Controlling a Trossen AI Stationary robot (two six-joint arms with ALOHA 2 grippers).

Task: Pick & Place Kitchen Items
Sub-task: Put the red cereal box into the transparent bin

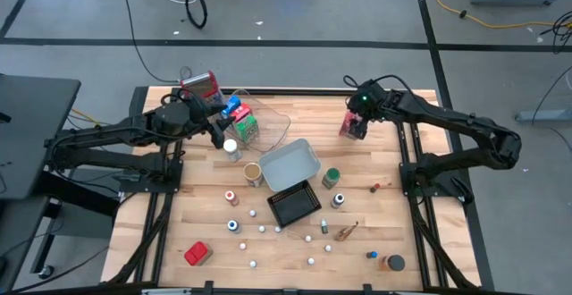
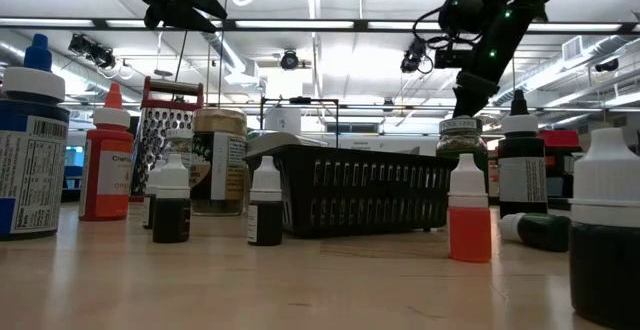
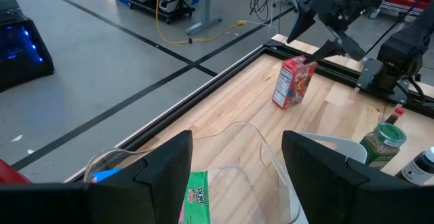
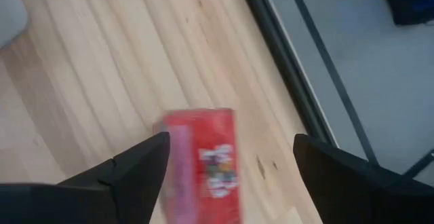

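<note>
A red carton stands upright on its base near the table's far right edge. My right gripper hovers just above it, open, with a finger on either side of the carton's top and clear of it. My left gripper is open over the clear tray at the far left. That tray holds a blue carton and a green carton. Nothing is between the left fingers.
A grey tray and a black tray lie mid-table. A grater with a red top stands at the far left edge. A green-lidded jar and several small bottles are scattered over the near half, with a red item near the front left.
</note>
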